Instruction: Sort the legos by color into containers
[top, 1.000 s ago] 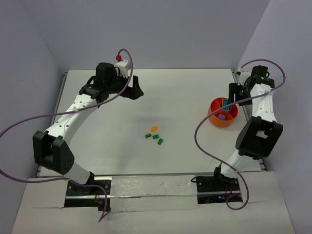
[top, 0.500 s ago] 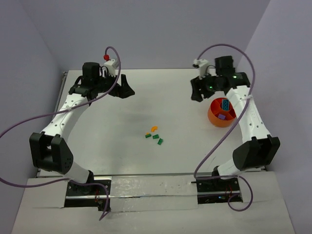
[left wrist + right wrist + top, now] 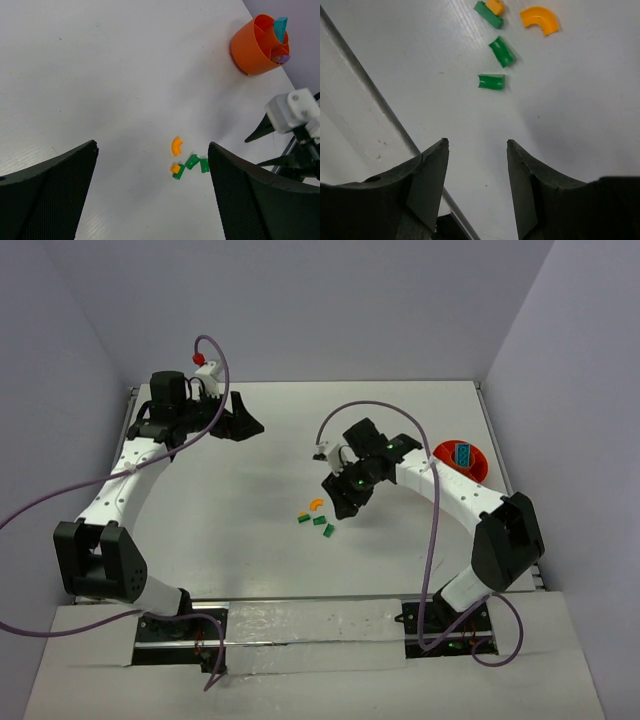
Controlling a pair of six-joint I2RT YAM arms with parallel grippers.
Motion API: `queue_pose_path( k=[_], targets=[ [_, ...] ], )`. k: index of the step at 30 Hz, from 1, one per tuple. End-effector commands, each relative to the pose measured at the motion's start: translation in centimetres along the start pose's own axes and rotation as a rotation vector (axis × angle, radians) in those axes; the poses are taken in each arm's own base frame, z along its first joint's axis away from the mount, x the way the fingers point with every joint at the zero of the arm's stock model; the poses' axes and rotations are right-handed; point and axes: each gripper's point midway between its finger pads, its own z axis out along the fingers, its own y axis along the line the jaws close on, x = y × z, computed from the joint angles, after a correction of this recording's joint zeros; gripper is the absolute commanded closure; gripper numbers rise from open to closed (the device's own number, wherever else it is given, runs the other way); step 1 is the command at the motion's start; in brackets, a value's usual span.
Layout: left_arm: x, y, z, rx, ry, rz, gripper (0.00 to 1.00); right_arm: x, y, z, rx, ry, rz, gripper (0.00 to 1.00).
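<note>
Near loose legos (image 3: 501,52), right tool (image 3: 477,143) agape, empty

Cut off by the top edge, ahead of the right gripper (image 3: 477,146): green-and-orange brick (image 3: 489,14). Partly hidden by the right arm (image 3: 455,487), behind that gripper: orange bowl (image 3: 483,460). Inside, purple piece (image 3: 281,58), shape too small to tell.
</note>
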Motion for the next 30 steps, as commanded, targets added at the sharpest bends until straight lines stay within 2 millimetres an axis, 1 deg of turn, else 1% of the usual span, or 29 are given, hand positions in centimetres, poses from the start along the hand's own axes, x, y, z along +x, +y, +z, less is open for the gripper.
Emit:
queue_pose_path(
  k=[1,3,4,8,11,12,17,19,26,30],
  targets=[
    [-1.8,-1.3,-0.9,0.04,-0.064,0.046,0.03,-1.5,0.4,1.4,0.021,-0.05,-0.03,0.46],
    [-1.9,-1.3,-0.9,0.039,-0.065,0.041,0.04,-1.3,0.3,2.5,0.018,-0.022,0.01,0.49],
    [-1.9,-1.3,-0.9,0.036,-0.067,0.041,0.04,-1.2,0.1,2.7,0.035,-0.019,0.023,0.49],
    [-1.9,-1.2,-0.8,0.032,-0.069,0.037,0.04,-1.0,0.0,3.7,0.069,-0.026,0.093,0.41],
    [-1.8,-1.2,-0.9,0.03,-0.069,0.037,0.04,-1.0,0.3,4.5,0.118,-0.018,0.072,0.27],
    [-1.7,-1.2,-0.9,0.03,-0.069,0.037,0.04,-0.9,0.5,4.8,0.114,-0.013,0.066,0.26],
    [-1.9,-1.3,-1.0,0.03,-0.074,0.043,0.04,-0.3,0.1,6.5,0.139,0.047,0.056,0.26],
    [-1.8,-1.3,-1.1,0.028,-0.074,0.045,0.04,-0.1,-0.1,7.6,0.152,0.09,0.051,0.26],
    [-1.8,-1.2,-1.1,0.022,-0.071,0.051,0.04,1.0,-0.7,9.2,0.214,0.159,0.023,0.26],
    [-1.7,-1.2,-1.0,0.026,-0.071,0.048,0.04,1.0,-0.9,9.9,0.218,0.168,0.016,0.26]
  ],
)
